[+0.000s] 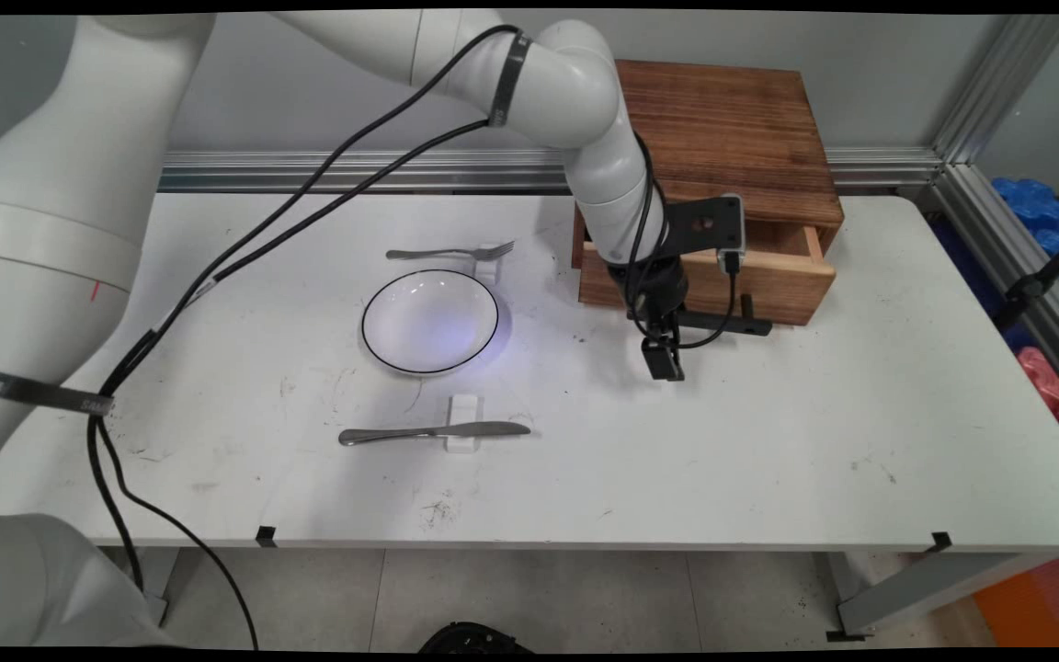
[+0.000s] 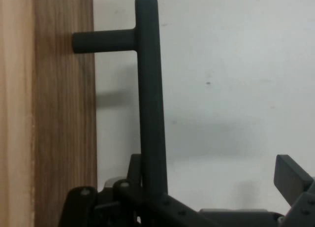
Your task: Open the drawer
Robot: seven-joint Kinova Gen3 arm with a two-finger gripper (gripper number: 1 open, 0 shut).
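One finger hooked behind the drawer handle (image 2: pixel 150 89), our gripper (image 1: pixel 664 360) sat open, nothing gripped; wooden drawer (image 1: pixel 782 276) partly out.

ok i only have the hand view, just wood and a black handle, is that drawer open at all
Observer: yes, the drawer is pulled partly out of its wooden box.
Operator: anything else out there
Observer: a white plate lies left of the box, well apart from it.
Operator: any cutlery
Observer: a fork lies beyond the plate and a knife on its near side, neither touching it.
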